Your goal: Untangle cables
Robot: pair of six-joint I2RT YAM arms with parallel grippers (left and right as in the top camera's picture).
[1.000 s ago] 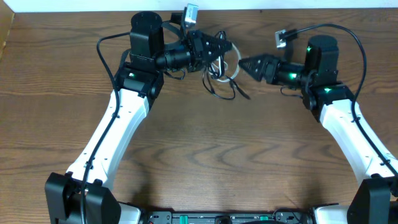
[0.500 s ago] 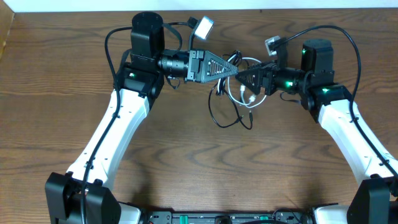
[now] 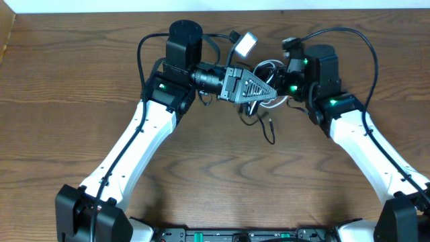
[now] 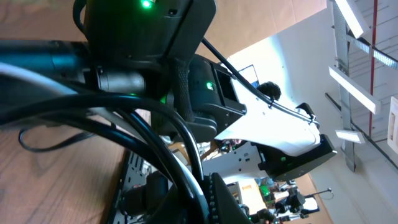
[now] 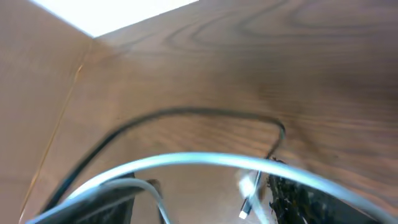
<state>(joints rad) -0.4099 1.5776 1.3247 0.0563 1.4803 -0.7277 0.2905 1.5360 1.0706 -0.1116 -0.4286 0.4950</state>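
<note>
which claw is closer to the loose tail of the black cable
Left, narrowly. The left claw ends just behind the black cable tail, in the tangle; the right claw sits farther back and rightward, partly hidden.

cables between left pincer and right pincer | table's far middle

1. A brown, wood-grain counter fills the overhead view, with a pale strip along its far edge.
2. A black cable trails its loose end across the wood, toward the near side.
</note>
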